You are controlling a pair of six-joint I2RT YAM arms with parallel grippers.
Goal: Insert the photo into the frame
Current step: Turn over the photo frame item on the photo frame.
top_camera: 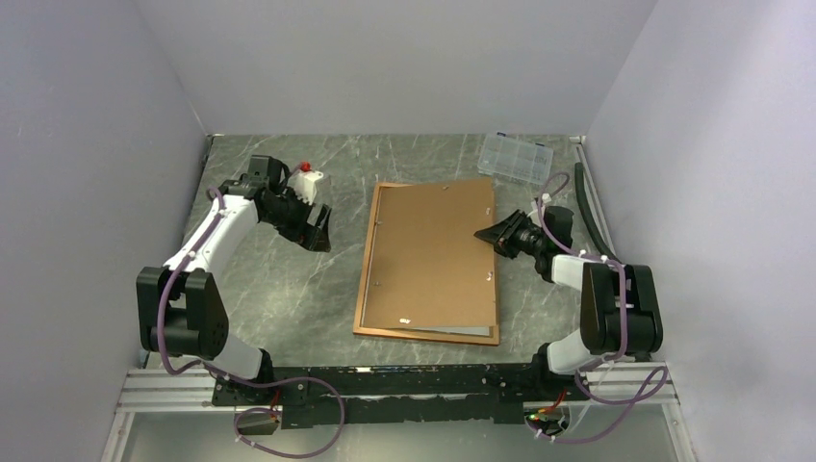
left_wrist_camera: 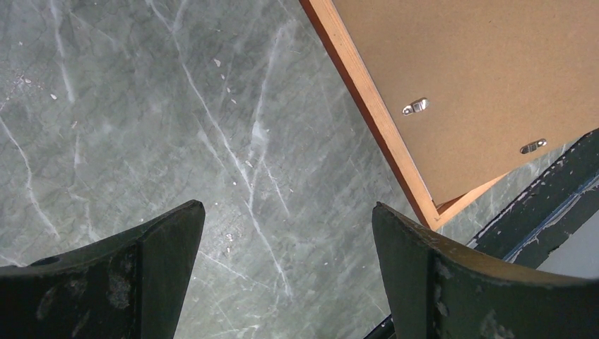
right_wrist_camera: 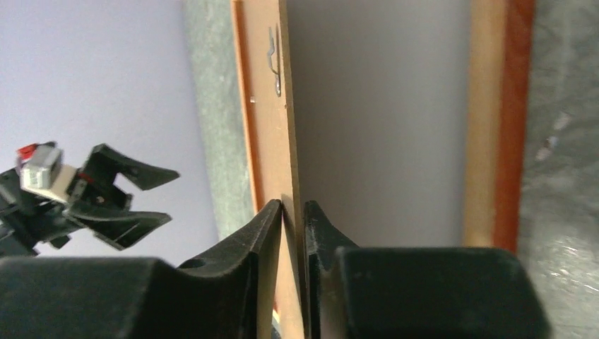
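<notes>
The frame [top_camera: 366,279] lies back side up in the middle of the table; its reddish border shows in the wrist views [left_wrist_camera: 374,113] [right_wrist_camera: 519,120]. The brown backing board [top_camera: 433,250] [left_wrist_camera: 480,70] lies on it. My right gripper [top_camera: 496,234] [right_wrist_camera: 293,205] is shut on the board's [right_wrist_camera: 265,141] right edge, which is raised a little. Under the board a pale sheet, the photo's [right_wrist_camera: 381,120] white back, lies inside the frame; a strip of it shows at the near edge [top_camera: 457,331]. My left gripper [top_camera: 318,234] [left_wrist_camera: 288,208] hangs open over bare marble, left of the frame.
A clear plastic compartment box [top_camera: 516,155] sits at the back right. A dark strip [top_camera: 589,207] runs along the right wall. The black base rail [left_wrist_camera: 558,191] lies just past the frame's near corner. Grey walls close in the left, back and right.
</notes>
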